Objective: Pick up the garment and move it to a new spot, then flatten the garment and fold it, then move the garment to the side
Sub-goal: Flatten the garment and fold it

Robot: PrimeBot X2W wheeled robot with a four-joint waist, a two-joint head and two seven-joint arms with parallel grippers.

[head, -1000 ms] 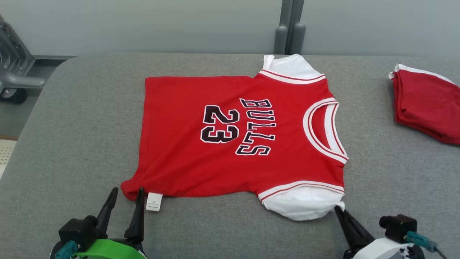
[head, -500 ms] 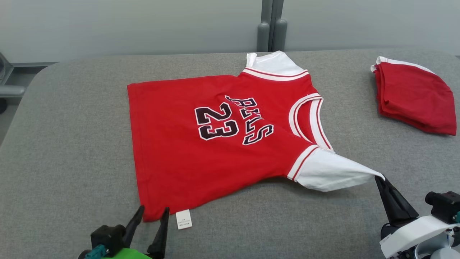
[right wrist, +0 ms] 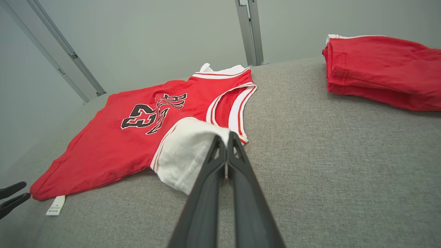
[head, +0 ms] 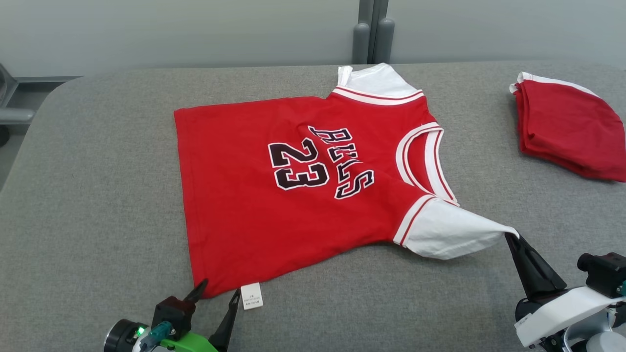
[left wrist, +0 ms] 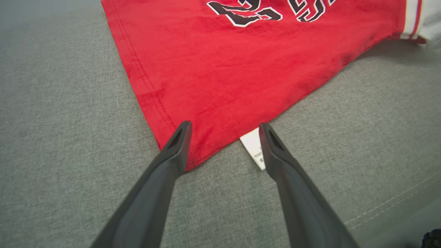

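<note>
In the head view, the garment [head: 274, 195], a red jersey with "23" on it, lies spread on the grey counter [head: 98, 195], its neck toward the robot's right. The left gripper [head: 220, 288] sits at the near hem corner with its fingers apart, one on either side of that corner, beside a white label [head: 252, 296]. The right gripper [head: 511, 239] has its fingers pressed together on the tip of the near white sleeve [head: 450, 234], which is drawn out to a point. A folded red pile [head: 567, 129] rests well apart at the far right.

In the left wrist view, the left gripper [left wrist: 224, 126] is spread wide around the hem corner of the garment [left wrist: 241, 69]. One finger overlaps the red edge and the other overlaps the label [left wrist: 253, 146]; nothing is pinched.

In the right wrist view, the right gripper [right wrist: 224, 137] is clamped on the sleeve [right wrist: 186, 151], whose cloth rises off the counter [right wrist: 310, 155] to the fingertips. The rest of the garment [right wrist: 113, 148] lies flat beyond, and the folded red pile [right wrist: 382, 69] sits at the upper right.
</note>
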